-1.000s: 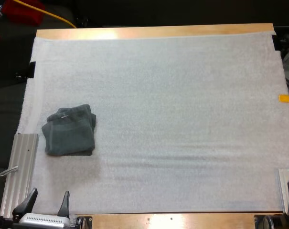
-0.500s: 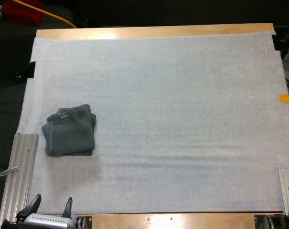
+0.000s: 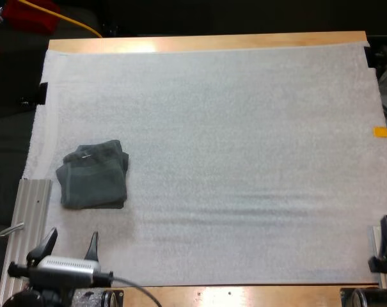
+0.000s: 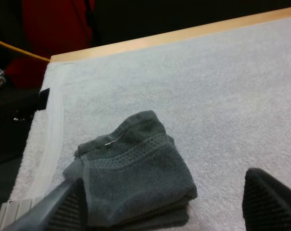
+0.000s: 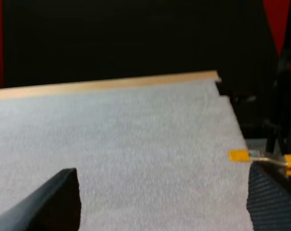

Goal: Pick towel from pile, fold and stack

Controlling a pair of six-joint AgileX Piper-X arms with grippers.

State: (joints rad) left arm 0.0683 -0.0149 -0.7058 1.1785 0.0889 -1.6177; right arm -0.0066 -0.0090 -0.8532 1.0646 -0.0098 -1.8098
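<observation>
Two grippers: left gripper (image 3: 71,242) at the mat's near edge, about 7 o'clock, fingers spread on nothing; right gripper (image 5: 163,180) at 4 o'clock, likewise spread and empty.
Towel: folded towel (image 3: 94,174) near the left gripper's 1 o'clock, flat on the mat (image 3: 244,160), close to its left edge.
Left wrist view: ribbed band, layered folds at the towel's near edge.
Open room: bare mat from the towel toward 3 o'clock and 12 o'clock, up to the table (image 3: 206,42).

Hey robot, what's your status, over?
Left gripper open, just short of towel. Right gripper open, over mat. Towel folded, untouched; only bare mat between.
</observation>
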